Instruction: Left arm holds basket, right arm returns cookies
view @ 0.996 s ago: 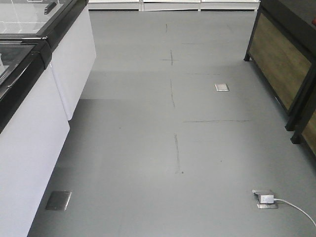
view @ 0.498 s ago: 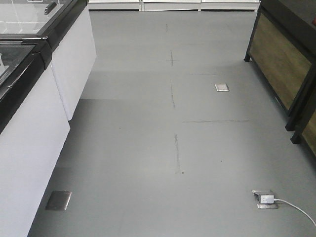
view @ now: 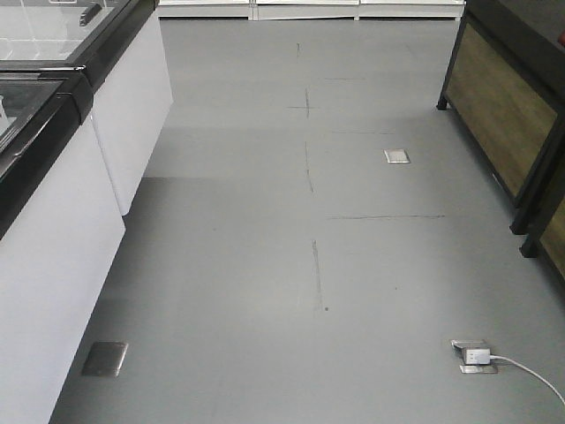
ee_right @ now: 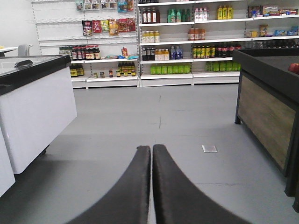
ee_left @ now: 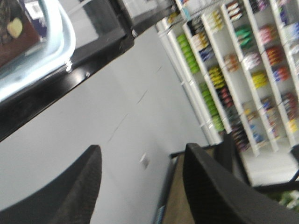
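1. Front view: bare grey floor with thin dark seam lines. White chest cabinets with black rims line the left edge. A black-framed, wood-panelled stand fills the upper right.
2. Set into the floor are a steel floor plate at lower left and a raised socket box at lower right. A white cable runs from the box to the right edge. Neither arm shows in this view.
3. Right wrist view: white store shelves of bottles and packets cross the far back of the frame.
4. Right fingers, bottom centre: black and pressed together along their length, with nothing between them. They point down the aisle over bare floor.
5. Left wrist view is tilted and blurred. Left fingers sit at the bottom, spread wide apart, with floor and part of the wood-panelled stand visible in the gap.
6. Light blue plastic basket is in the upper left corner, over a black-rimmed case. Whether it rests on the case, cannot tell.
7. Brown-and-navy cardboard cookie box lies inside the basket rim, well apart from the left fingers.
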Robot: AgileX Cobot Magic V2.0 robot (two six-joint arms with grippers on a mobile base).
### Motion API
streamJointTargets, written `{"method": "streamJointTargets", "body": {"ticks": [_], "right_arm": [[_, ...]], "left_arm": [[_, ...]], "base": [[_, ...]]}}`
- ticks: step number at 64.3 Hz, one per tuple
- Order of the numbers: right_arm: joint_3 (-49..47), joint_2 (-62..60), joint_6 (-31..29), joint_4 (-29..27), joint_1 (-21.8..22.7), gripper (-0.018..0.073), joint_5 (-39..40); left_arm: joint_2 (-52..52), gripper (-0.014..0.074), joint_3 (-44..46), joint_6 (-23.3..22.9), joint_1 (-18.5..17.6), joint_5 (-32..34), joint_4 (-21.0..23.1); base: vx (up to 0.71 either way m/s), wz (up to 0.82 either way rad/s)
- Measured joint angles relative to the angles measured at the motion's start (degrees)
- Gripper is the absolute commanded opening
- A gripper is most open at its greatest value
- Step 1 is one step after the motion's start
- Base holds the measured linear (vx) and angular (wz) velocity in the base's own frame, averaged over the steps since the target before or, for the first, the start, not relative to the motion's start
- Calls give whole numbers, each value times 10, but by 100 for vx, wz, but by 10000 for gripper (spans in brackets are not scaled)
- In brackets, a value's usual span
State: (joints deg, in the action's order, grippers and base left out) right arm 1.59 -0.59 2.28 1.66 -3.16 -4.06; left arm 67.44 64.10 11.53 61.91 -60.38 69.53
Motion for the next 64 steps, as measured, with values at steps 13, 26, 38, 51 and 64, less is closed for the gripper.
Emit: {"method": "streamJointTargets", "body": {"ticks": [13,26,38,51,64], "right_arm": [[0,0,0,0,0,-8,0],[0,0,0,0,0,-8,0],[0,0,0,0,0,-8,0],[0,0,0,0,0,-8,0],[0,0,0,0,0,-8,0]], "left_arm": [[48,456,0,20,65,14,118],[105,479,0,74,84,24,184],[156,479,0,99,84,22,221],[205,479,16,133,84,6,254],[244,479,62,140,84,1,259]], "base": [[0,0],[0,0],[0,0],[0,0],[0,0]]}}
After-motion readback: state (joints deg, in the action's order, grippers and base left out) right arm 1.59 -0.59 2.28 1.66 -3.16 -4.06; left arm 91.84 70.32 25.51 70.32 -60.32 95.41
